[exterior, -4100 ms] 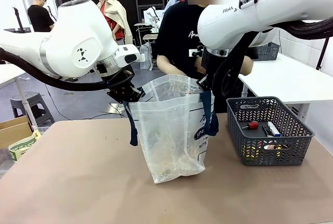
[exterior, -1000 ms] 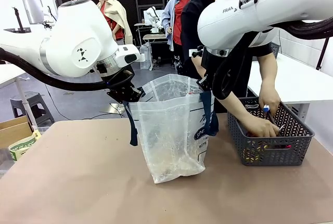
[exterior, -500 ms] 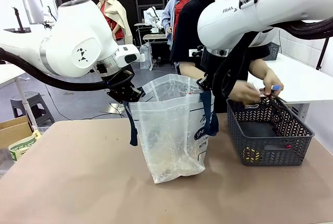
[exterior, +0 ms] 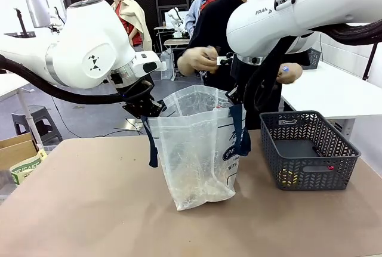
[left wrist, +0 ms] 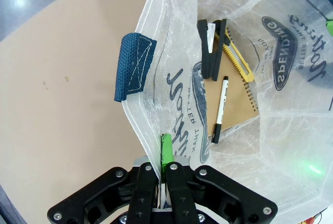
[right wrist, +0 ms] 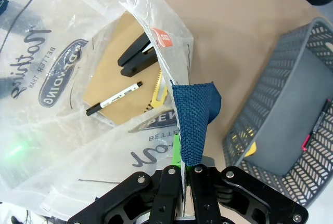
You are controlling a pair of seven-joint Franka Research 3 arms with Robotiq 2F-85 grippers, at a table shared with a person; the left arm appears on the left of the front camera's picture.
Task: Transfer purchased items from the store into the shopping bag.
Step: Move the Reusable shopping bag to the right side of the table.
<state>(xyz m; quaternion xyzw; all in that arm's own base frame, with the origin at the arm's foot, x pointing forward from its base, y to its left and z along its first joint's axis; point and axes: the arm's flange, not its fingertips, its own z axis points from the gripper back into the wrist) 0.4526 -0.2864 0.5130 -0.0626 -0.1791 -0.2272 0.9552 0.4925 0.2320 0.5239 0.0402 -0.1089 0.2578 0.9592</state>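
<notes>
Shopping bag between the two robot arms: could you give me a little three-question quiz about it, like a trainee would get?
1. True or false: the left gripper and the right gripper each pinch the shopping bag at its rim.
2. Which lies inside the bag? A) banana B) marker pen C) cup
3. Fill in: the grey basket stands to the robot's ___ of the bag.
Key: 1 true; 2 B; 3 right.
</notes>
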